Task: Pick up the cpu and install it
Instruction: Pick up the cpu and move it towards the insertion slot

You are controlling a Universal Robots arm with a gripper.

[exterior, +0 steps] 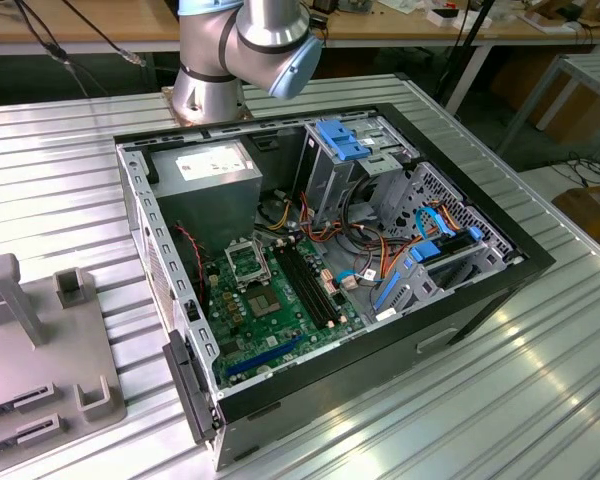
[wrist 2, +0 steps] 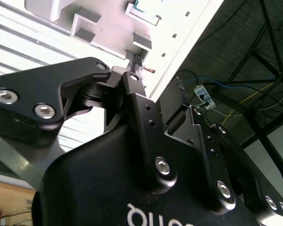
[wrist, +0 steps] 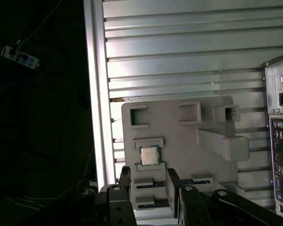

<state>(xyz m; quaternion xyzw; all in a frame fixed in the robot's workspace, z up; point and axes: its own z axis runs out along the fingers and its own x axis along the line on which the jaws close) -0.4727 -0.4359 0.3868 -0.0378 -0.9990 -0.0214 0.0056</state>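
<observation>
The cpu (wrist: 149, 155), a small square chip with a pale silver top, lies flat in a recess of the grey fixture tray (wrist: 179, 141) in the first wrist view. My gripper (wrist: 147, 173) hovers above the tray, open, its two black fingers standing to either side of the cpu's line and holding nothing. In the second wrist view one black finger (wrist 2: 134, 84) points toward the same tray (wrist 2: 85, 23). In the exterior view the green motherboard (exterior: 280, 310) lies inside the open computer case (exterior: 320, 270), with the silver-framed socket (exterior: 245, 262) near its upper part. The tray (exterior: 40, 360) sits at the exterior view's left.
The case holds a grey power supply (exterior: 215, 170), blue drive brackets (exterior: 345, 140) and bundles of cables (exterior: 420, 240). A raised grey post (exterior: 10, 300) stands on the tray. The ribbed metal table ends at an edge (wrist: 96, 94) close beside the tray. The case's rear panel (wrist: 280, 141) flanks the tray's other side.
</observation>
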